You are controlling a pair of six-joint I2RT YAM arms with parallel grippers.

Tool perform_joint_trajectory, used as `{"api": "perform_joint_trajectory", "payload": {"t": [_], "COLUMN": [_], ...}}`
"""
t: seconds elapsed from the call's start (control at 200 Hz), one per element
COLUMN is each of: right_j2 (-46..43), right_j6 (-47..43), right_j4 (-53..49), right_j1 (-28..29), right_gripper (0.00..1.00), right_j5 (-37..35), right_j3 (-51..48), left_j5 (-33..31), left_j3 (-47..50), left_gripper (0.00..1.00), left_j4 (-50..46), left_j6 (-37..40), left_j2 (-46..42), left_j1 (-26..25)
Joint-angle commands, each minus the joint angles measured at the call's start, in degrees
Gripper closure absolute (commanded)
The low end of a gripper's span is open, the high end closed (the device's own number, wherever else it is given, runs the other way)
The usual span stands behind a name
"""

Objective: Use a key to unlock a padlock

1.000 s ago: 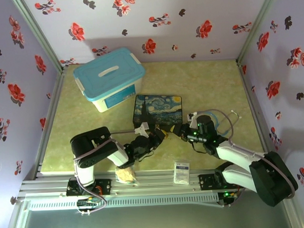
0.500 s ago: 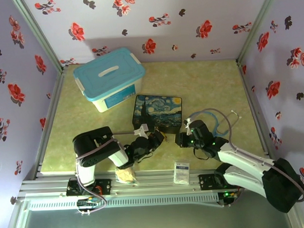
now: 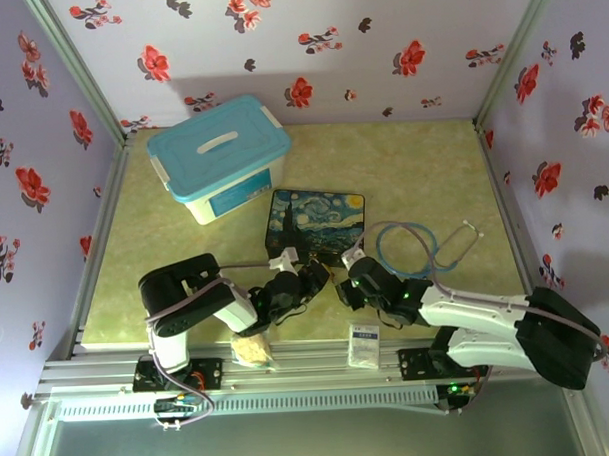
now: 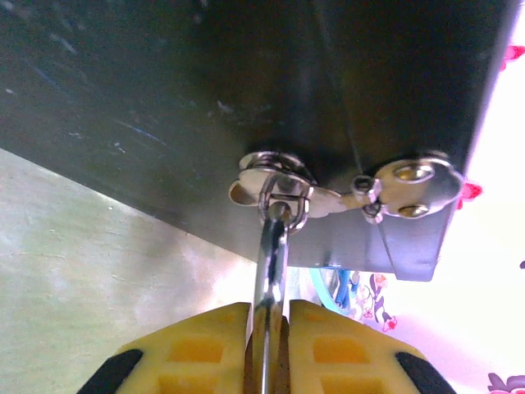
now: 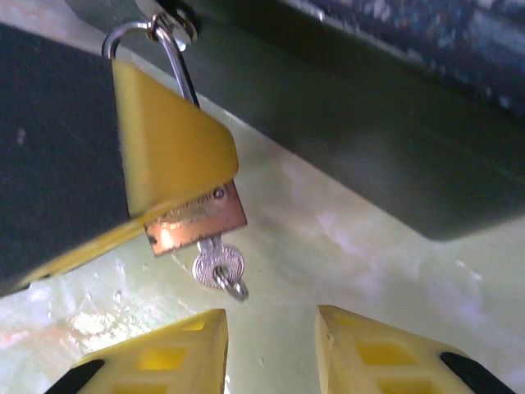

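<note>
The padlock (image 5: 197, 220) is a small brass block whose thin silver shackle (image 4: 271, 263) hangs through the hasp ring (image 4: 279, 193) on the front of the painted tin box (image 3: 319, 222). My left gripper (image 4: 269, 345) is shut on the padlock, and one of its yellow fingers (image 5: 164, 148) covers most of the body. The key (image 5: 217, 264), silvery with a small ring, sticks out of the padlock's underside. My right gripper (image 5: 271, 345) is open just short of the key, with nothing between its fingers. From above, the left gripper (image 3: 316, 277) and the right gripper (image 3: 343, 286) nearly meet at the box's front.
A blue-lidded plastic tub (image 3: 220, 156) stands at the back left. A looped blue tube (image 3: 415, 246) lies right of the tin box. A small white packet (image 3: 364, 344) and a yellowish bag (image 3: 252, 350) lie at the near edge. Floral walls enclose the table.
My right gripper has moved lower and nearer, up to the padlock, and its jaws have opened. The blue tube is uncovered now. The left arm has hardly moved.
</note>
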State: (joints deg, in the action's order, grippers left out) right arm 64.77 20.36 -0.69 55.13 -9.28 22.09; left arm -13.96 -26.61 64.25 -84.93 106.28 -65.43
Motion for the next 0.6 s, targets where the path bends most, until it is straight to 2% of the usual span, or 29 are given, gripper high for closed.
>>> {"api": "perform_joint_trajectory", "payload": {"t": [0.0,0.19,0.595], "right_j2": [2.54,5.09,8.93], "right_j6": [-2.61,-2.7,-7.82], "right_j4": [3.25,6.7,8.46], "right_j1": [0.35,0.86,6.77], "right_gripper": [0.66,0.66,0.67], "right_j5": [-3.64,-0.46,-5.97], "right_j3": [1.08,-0.01,0.68], "left_j5": [1.41,2.52,2.9], "left_j3": [-0.11,1.32,0.64], "left_gripper": [1.0,1.0,1.0], "left_j4": [-6.52,-2.32,-3.1], "left_j6": [1.05,-0.39,0.11], "left_j2": [-0.32,1.72,0.84], "left_j1": [-0.25,-0.14,0.19]}}
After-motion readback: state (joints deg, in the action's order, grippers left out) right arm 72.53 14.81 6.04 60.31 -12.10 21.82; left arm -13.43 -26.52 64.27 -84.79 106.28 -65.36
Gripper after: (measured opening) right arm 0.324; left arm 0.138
